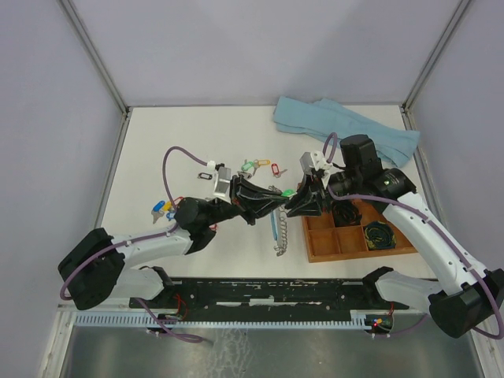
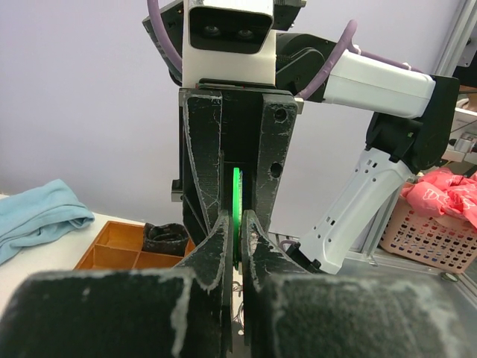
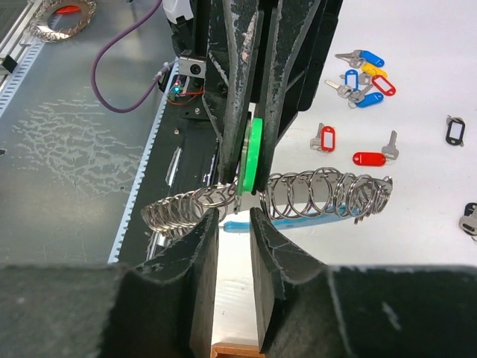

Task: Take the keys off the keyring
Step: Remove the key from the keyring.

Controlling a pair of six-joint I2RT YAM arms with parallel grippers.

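Note:
The keyring (image 3: 328,195) is a chain of silver split rings on a light-blue arc (image 3: 298,221); it hangs just beyond my right gripper (image 3: 235,216). That gripper is slightly open, with nothing between its fingers. Facing it, my left gripper (image 2: 235,224) is shut on the green tag (image 2: 236,190) of a key still on the ring. In the top view the two grippers (image 1: 272,198) (image 1: 293,206) meet tip to tip above the keyring (image 1: 277,232). Loose keys with blue, red and yellow tags (image 3: 365,78) lie on the table, and others lie further back (image 1: 260,167).
A wooden compartment tray (image 1: 323,248) holding black coiled cables (image 1: 378,235) sits under the right arm. A light-blue cloth (image 1: 346,130) lies at the back right. More loose keys (image 1: 161,209) lie by the left arm. An empty black tag (image 3: 455,130) lies on the table.

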